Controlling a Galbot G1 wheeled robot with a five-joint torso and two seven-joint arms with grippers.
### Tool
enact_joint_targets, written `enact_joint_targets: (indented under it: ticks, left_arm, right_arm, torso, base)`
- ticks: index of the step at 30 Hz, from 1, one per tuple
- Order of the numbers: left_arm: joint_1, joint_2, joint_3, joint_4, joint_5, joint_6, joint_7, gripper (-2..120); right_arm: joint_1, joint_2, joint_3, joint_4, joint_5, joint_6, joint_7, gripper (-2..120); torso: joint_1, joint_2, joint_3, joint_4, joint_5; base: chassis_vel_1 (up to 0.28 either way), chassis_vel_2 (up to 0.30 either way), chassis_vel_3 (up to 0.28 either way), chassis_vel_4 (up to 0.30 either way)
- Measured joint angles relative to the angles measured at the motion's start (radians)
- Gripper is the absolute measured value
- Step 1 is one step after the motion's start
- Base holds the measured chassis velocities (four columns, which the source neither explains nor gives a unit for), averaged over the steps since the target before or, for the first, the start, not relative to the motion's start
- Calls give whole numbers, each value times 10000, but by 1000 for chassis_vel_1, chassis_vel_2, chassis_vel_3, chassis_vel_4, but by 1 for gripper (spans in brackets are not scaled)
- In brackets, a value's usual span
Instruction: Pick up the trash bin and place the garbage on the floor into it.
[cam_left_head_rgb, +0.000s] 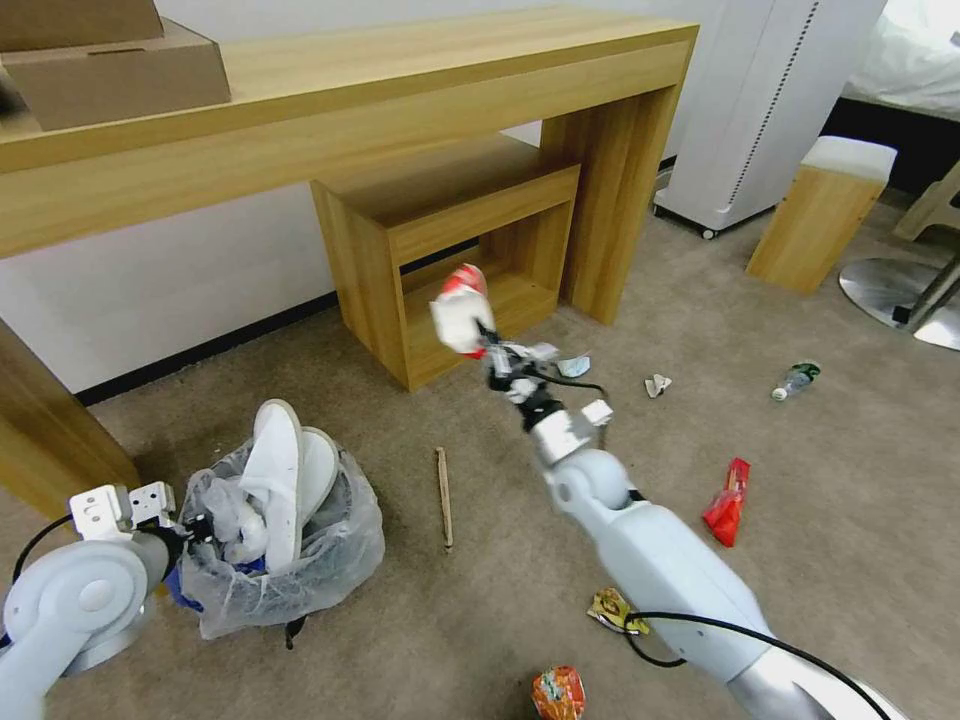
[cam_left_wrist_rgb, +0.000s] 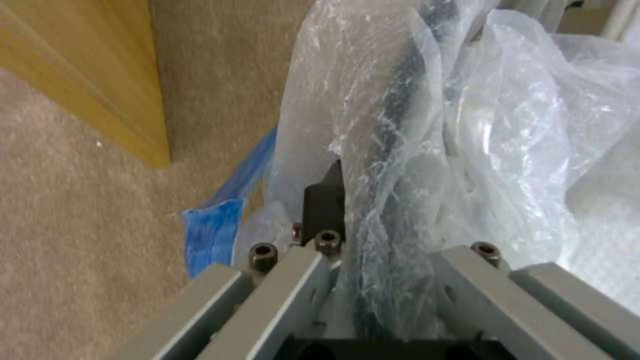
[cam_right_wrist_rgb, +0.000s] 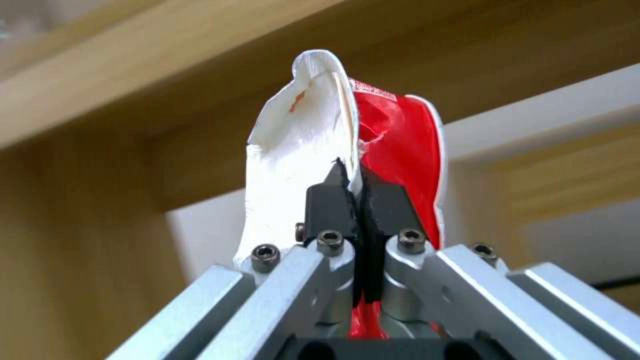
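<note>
Beige carpet floor (cam_left_head_rgb: 330, 390) runs under a long wooden table (cam_left_head_rgb: 400, 90) against a white wall, with a lower wooden shelf unit (cam_left_head_rgb: 450, 250) beneath it. Open carpet lies to the right, scattered with litter: a red wrapper (cam_left_head_rgb: 728, 502), a clear bottle (cam_left_head_rgb: 796, 380), a wooden stick (cam_left_head_rgb: 443, 498), and an orange wrapper (cam_left_head_rgb: 558, 692) near the bottom edge. The trash bin (cam_left_head_rgb: 290, 560) sits at lower left beside a table leg, two white slippers (cam_left_head_rgb: 285, 470) standing in its plastic liner. The left gripper (cam_left_wrist_rgb: 373, 220) is clamped on the bin's rim. The right gripper (cam_right_wrist_rgb: 360, 187), raised before the shelf, pinches a red-and-white wrapper (cam_right_wrist_rgb: 313, 135) tight.
</note>
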Motion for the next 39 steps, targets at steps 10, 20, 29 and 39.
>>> enact_joint_targets:
  ticks: [10, 20, 29, 39]
  left_arm:
    - [-85, -8, -24, -37, -308, -23, -204, 0]
    - [-257, 59, 24, 151, -325, -141, -197, 0]
    - [-247, 29, 25, 166, -296, -153, -175, 0]
    - [-195, -1, 8, 136, -259, -168, -163, 0]
  right_arm:
    - [338, 536, -1773, 245, 467, -464, 395, 0]
    - [387, 532, -3155, 851, 1395, -992, 1085, 0]
    - [49, 577, -3968, 541, 1238, -1011, 1206, 0]
    - [82, 797, -4189, 342, 1192, -1021, 1348, 0]
  torso:
    - [0, 0, 0, -1, -1]
    - [0, 0, 0, -3, 0]
    - [0, 0, 0, -3, 0]
    - [0, 0, 0, -1, 1]
  base:
    - [0, 0, 0, 0]
    - [0, 0, 0, 0]
    - [0, 0, 0, 0]
    - [0, 0, 0, 0]
